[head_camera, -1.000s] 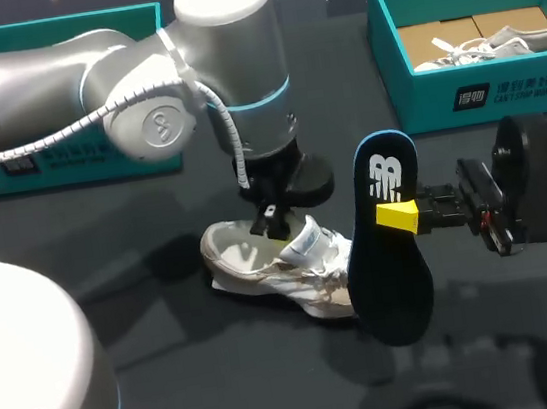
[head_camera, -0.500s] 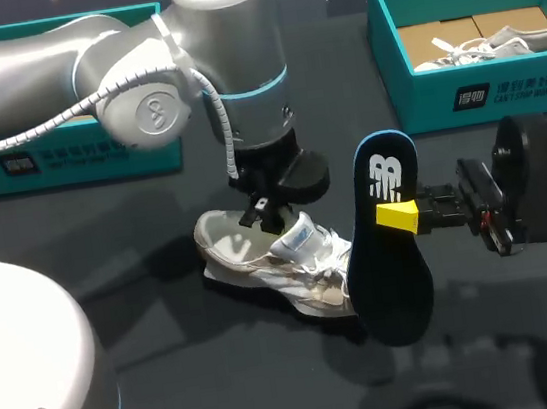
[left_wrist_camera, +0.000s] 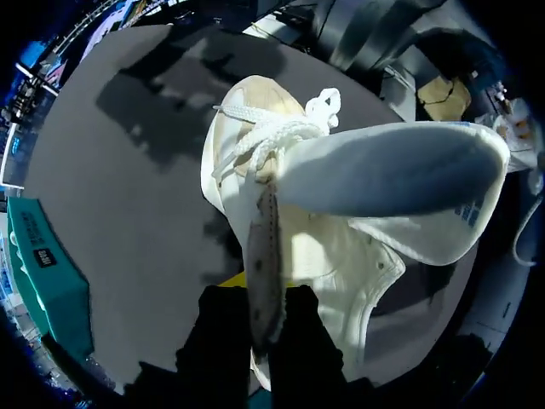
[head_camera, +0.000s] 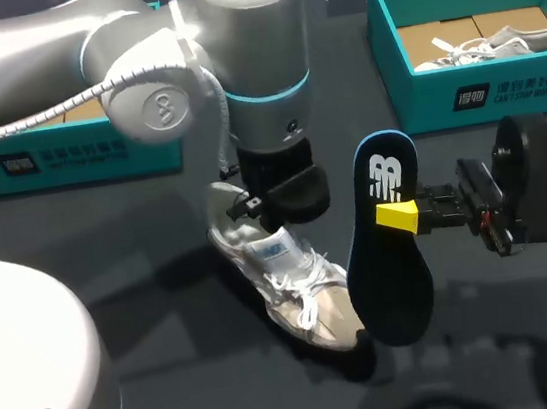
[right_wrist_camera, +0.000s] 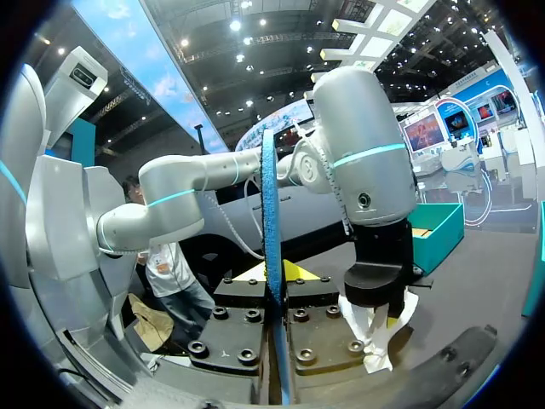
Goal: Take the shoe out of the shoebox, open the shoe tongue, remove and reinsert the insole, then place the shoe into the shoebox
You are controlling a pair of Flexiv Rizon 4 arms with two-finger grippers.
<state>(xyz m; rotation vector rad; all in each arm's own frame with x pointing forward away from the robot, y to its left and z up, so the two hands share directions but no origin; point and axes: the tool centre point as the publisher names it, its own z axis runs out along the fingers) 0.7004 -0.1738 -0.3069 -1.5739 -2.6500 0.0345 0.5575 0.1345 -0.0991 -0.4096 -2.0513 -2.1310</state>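
Pinching side wall of cream lace-up sneaker [head_camera: 295, 287] with left fingers [left_wrist_camera: 223, 334]; clamping upright dark-blue foam insole [head_camera: 389, 280] between right fingers [head_camera: 397, 216], near sneaker toe.

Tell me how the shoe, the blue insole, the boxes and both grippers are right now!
shoe: out of the box, gripped at its rim.
insole: out of the shoe, held upright in the air.
left gripper: shut on the shoe's rim.
right gripper: shut on the insole.
right shoebox: open, second shoe inside.
left shoebox: open, partly hidden.
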